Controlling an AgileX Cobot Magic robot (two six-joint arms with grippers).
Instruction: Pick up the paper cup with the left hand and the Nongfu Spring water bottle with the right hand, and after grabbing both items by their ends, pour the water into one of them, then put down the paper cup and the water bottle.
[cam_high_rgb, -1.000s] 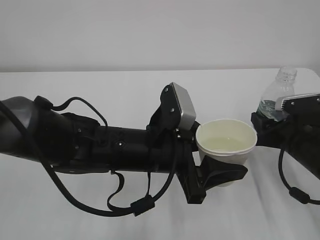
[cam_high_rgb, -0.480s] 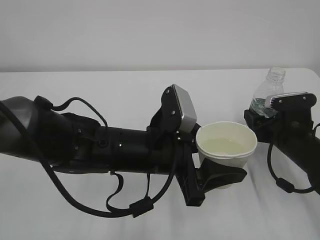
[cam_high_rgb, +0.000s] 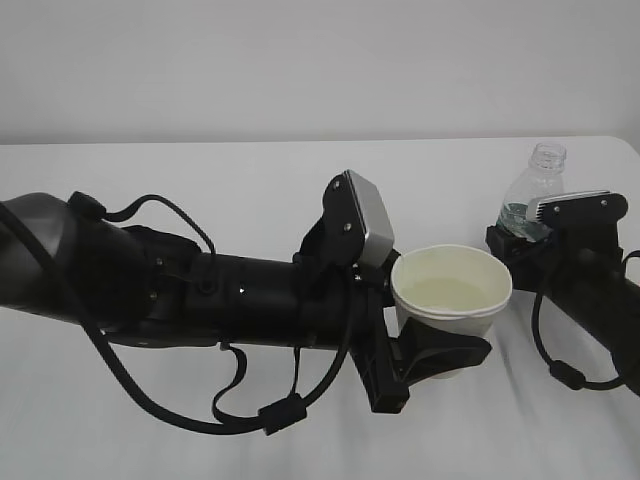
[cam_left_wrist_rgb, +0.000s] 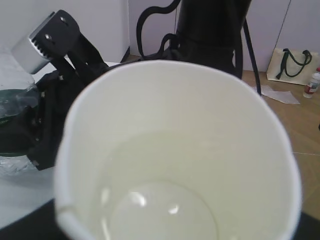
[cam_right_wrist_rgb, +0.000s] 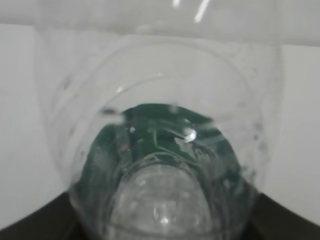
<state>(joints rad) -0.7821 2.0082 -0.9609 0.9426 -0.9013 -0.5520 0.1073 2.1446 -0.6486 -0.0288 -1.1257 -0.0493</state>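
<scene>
My left gripper (cam_high_rgb: 442, 338) is shut on the white paper cup (cam_high_rgb: 452, 290), held upright just above the table at centre right. One black finger (cam_high_rgb: 445, 352) wraps the cup's near side. The cup (cam_left_wrist_rgb: 175, 130) fills the left wrist view, and clear water (cam_left_wrist_rgb: 160, 210) lies in its bottom. To its right, my right gripper (cam_high_rgb: 520, 243) is shut on the lower part of the Nongfu Spring water bottle (cam_high_rgb: 537, 190), which stands nearly upright with its open neck up. In the right wrist view the bottle (cam_right_wrist_rgb: 160, 170) with its green label fills the frame and hides most of the fingers.
A white table (cam_high_rgb: 200, 180) runs to a plain wall behind. My thick left arm (cam_high_rgb: 200, 290) with loose cables lies across the table's left half. In the left wrist view a bag (cam_left_wrist_rgb: 292, 65) and a small bottle (cam_left_wrist_rgb: 312, 85) stand on the floor.
My right arm has carried the bottle a little left, nearer the cup, and slightly lower. The cup has sunk slightly together with the left gripper.
</scene>
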